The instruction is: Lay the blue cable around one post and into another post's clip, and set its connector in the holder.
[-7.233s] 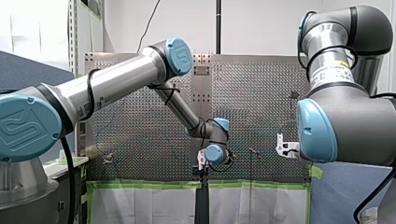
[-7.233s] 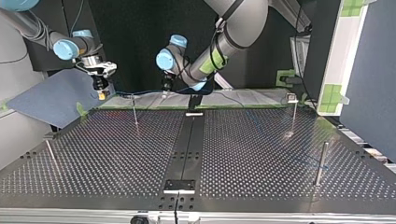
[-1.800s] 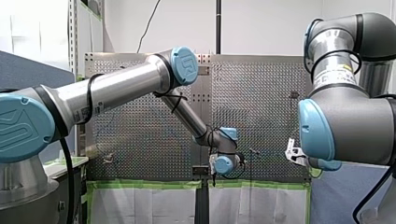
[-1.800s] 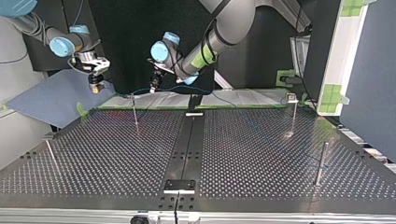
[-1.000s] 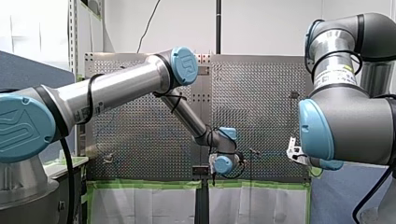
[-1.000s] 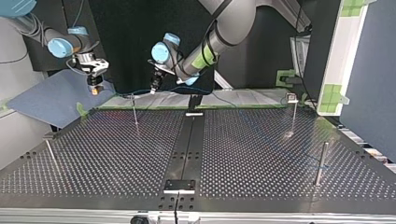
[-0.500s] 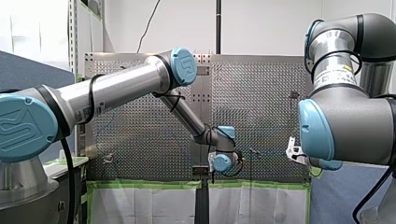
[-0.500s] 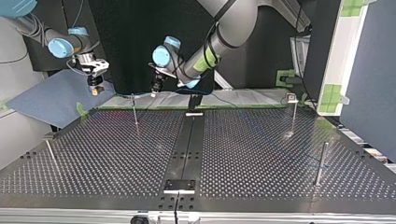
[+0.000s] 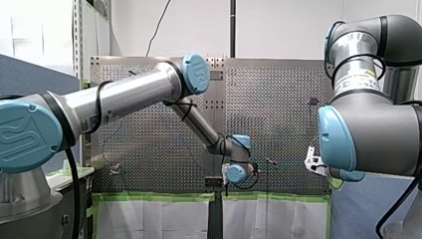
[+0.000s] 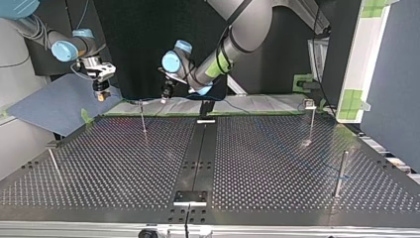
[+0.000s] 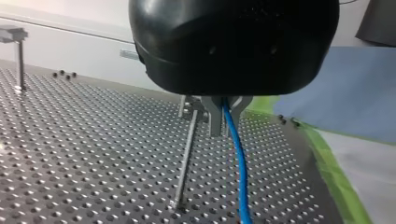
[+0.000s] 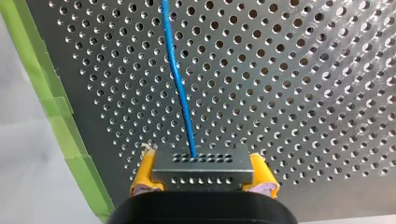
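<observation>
**Grippers.** My left gripper has its metal fingers closed on the blue cable. The cable leaves the fingertips and drops toward the perforated table. A thin post stands just beside these fingers, its clip head level with them. The cable does not touch the post.

My right gripper clamps the grey connector between its yellow pads. The cable leaves the middle of the connector's face and runs ahead of the gripper over the table.

**Position.** In the top view my right gripper hangs at the upper left of the frame, off the table's far corner. My left gripper hangs at upper centre, above the far edge.

**Count.** Two grippers, one cable and one connector are in view. Four posts show in the top view: far left, far right, near right and near left.
</observation>
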